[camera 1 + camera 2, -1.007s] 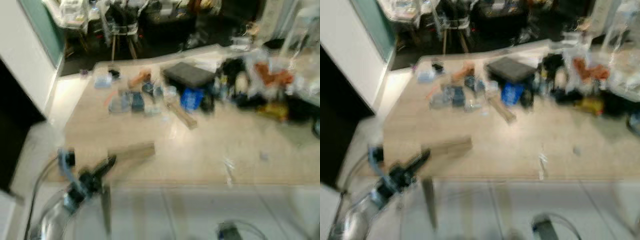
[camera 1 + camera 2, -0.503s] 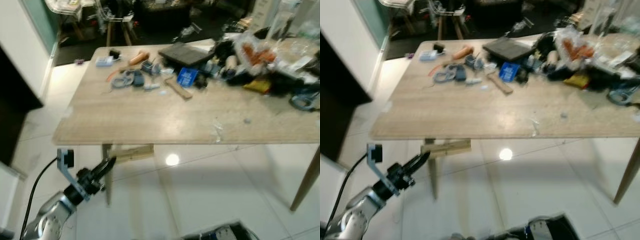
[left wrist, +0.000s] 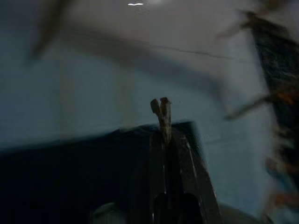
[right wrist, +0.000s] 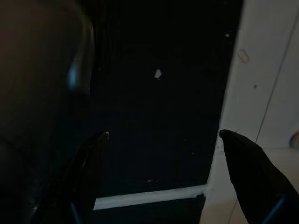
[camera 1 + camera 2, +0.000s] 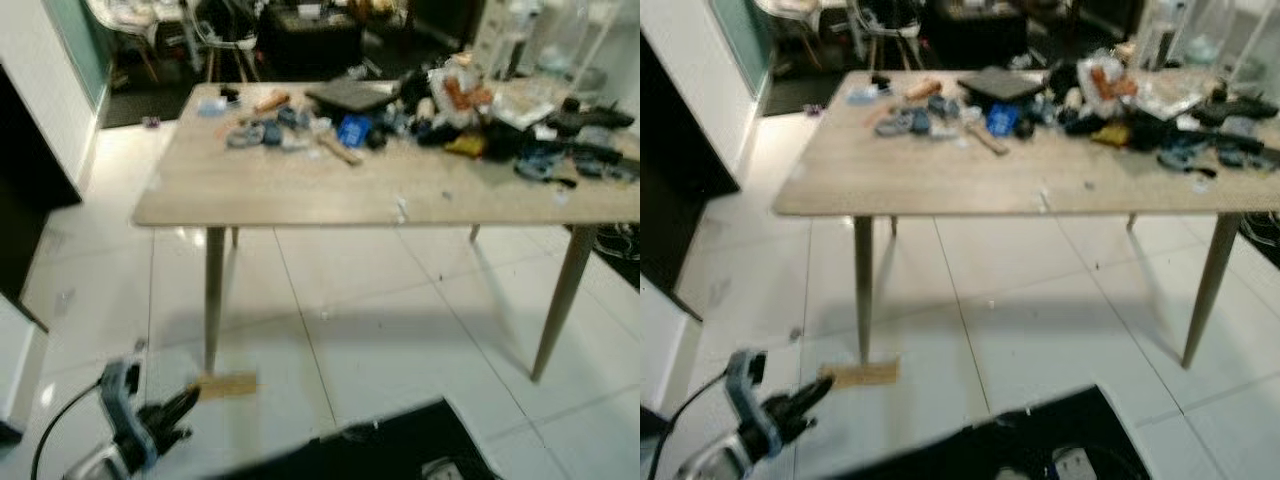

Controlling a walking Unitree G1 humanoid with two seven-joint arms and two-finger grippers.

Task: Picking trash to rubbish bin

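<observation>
Left gripper [image 5: 190,397] low at lower left of the eye views, over white glossy floor tiles [image 5: 380,300]. Black fingers [image 3: 164,154] pinched narrow on a flat tan strip of cardboard-like trash [image 5: 226,385]; strip sticks out past the fingertips, roughly level, held off the floor near the nearest table leg [image 5: 212,296]. In the left wrist view, strip [image 3: 161,114] seen edge-on, clamped between the two fingers, blurred.

Right gripper [image 4: 163,135] in the right wrist view: two dark fingers spread wide, nothing between them. Below it a black mat or dark surface [image 4: 159,102] with a pale speck [image 4: 158,73] on it, white tile at the side. Very dark, little else readable.

Long light wooden table with slim tapered legs [image 5: 300,190] ahead. Clutter along the far half:
- dark flat rectangular case [image 5: 348,95], far edge, about mid-table
- blue small box-like item [image 5: 352,130] just in front of the case
- short wooden stick [image 5: 340,150] beside the blue item
- grey-blue small items [image 5: 262,133] toward the left end
- orange-and-clear plastic bags [image 5: 460,95] right of the case
- yellow item [image 5: 465,146] and black gear [image 5: 590,120] further right

Near half of the tabletop mostly bare, a few small scraps [image 5: 401,210] at the front edge. Black mat corner [image 5: 400,445] at the bottom of the eye views. Dark doorway [image 5: 30,200] on the left; chairs [image 5: 150,30] beyond the table, blurred.
</observation>
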